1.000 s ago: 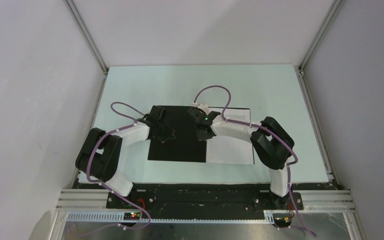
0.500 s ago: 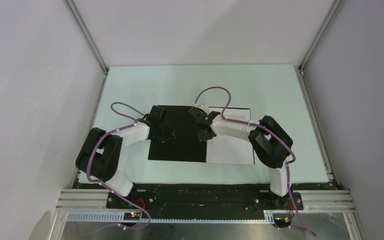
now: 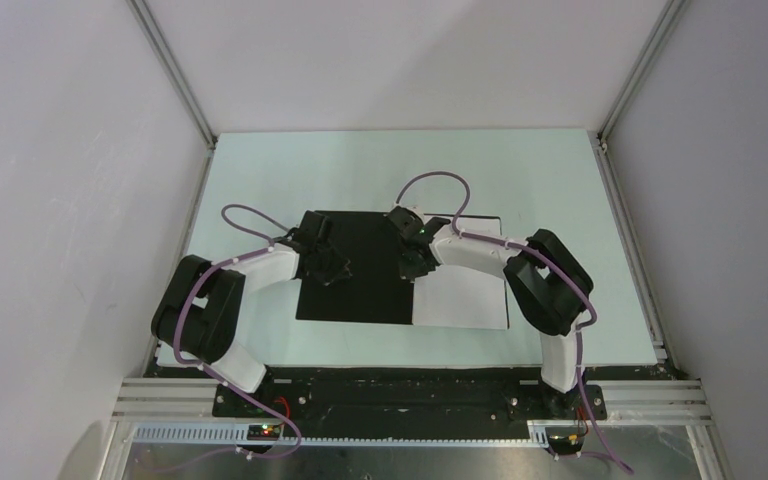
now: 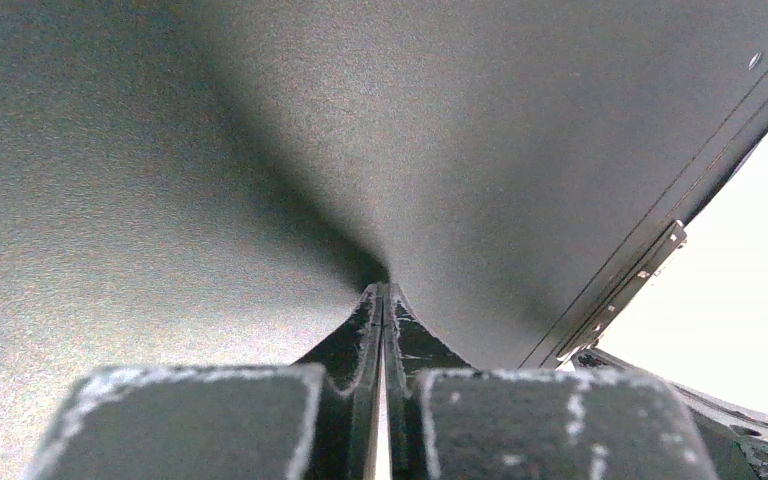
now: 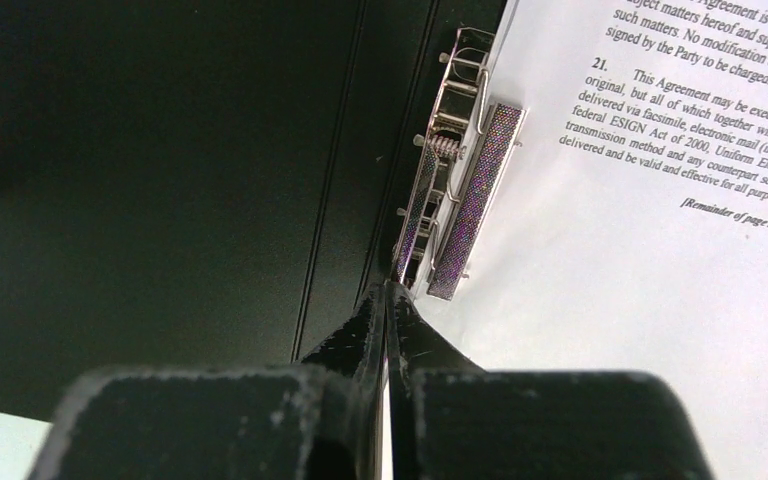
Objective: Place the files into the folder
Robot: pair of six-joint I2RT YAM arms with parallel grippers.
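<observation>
Pressing down with its two fingers shut flat together and holding nothing, the left tool (image 4: 382,292) rests its tip on the black inner face of the folder (image 4: 260,120), which lies opened flat on the pale green table (image 3: 360,170). The likely reason is to pin the left cover so the folder cannot slide or flip shut while the other arm works. The right tool (image 5: 388,292) likewise has its fingers closed tight against each other, gripping nothing. Its tip sits right at the near end of the metal clip (image 5: 450,200) that runs along the folder's spine, seemingly at its sprung lever, though actual contact is hard to confirm. A closed tip makes a narrow poker, which suits pushing a lever rather than picking anything up. Beyond the clip, the files (image 5: 660,250) lie on the right half of the folder: the top sheet is white with printed legal text, its inner edge reaching the clip, and the flat bar seems to lie over it. Whether a second sheet lies underneath cannot be told. From overhead, both arms reach in from the near edge of the table and meet over the folder, left on the black half, right at the spine. The paper appears already in place, so what seems left is securing it and closing the cover.
</observation>
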